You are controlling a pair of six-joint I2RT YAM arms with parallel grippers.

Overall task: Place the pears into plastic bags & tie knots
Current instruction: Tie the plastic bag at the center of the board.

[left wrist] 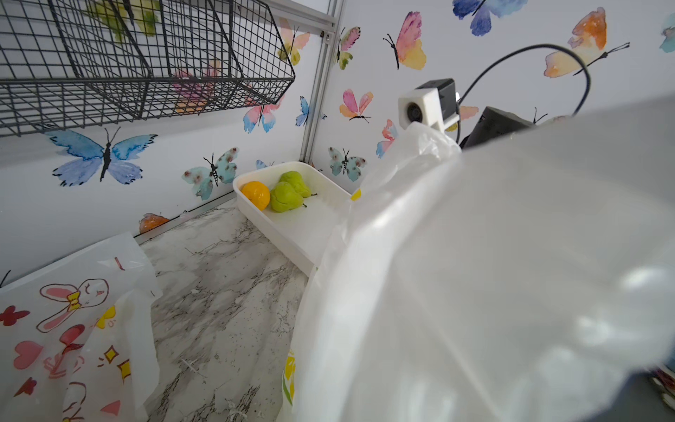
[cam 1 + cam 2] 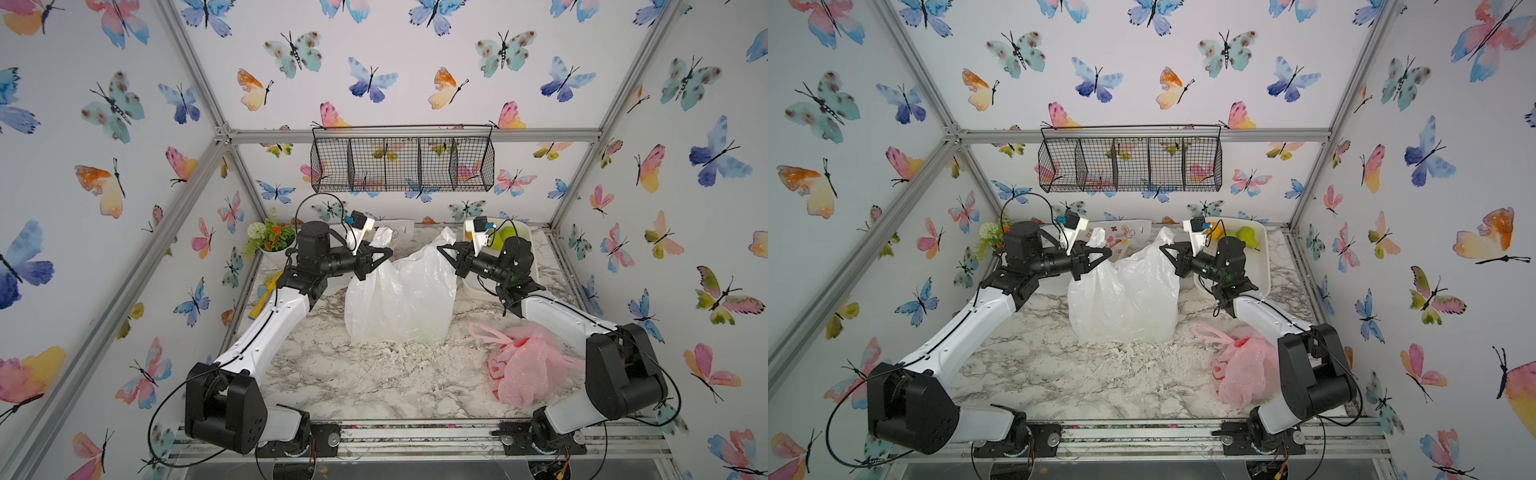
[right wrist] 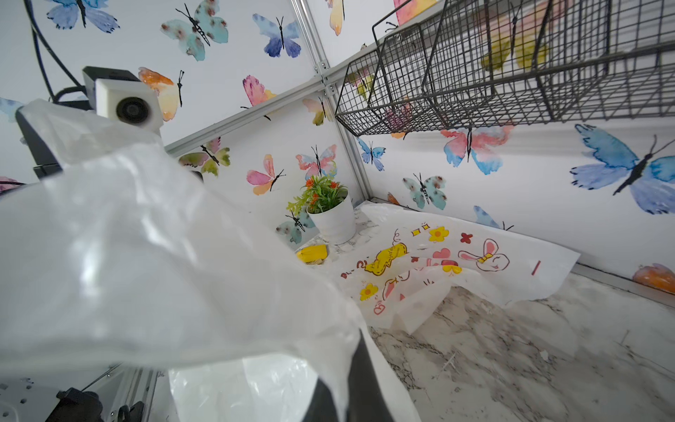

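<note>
The standing bag (image 2: 401, 291) is in the middle of the table (image 2: 374, 382). Just behind it lies the flat bag (image 3: 485, 277). Behind it to the left stands the plant pot (image 3: 334, 223). Behind it to the right sits the tray (image 1: 303, 224), with two pears (image 1: 286, 198) and a ball (image 1: 256, 194) in it. In front of it to the right lies the tied bag (image 2: 523, 365). High above and behind it hangs the wire basket (image 2: 401, 164).

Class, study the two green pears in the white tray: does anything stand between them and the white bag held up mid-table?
Yes: the right end effector, shut on the white bag's handle, and its arm lie between the green pears in the white tray and that bag.
</note>
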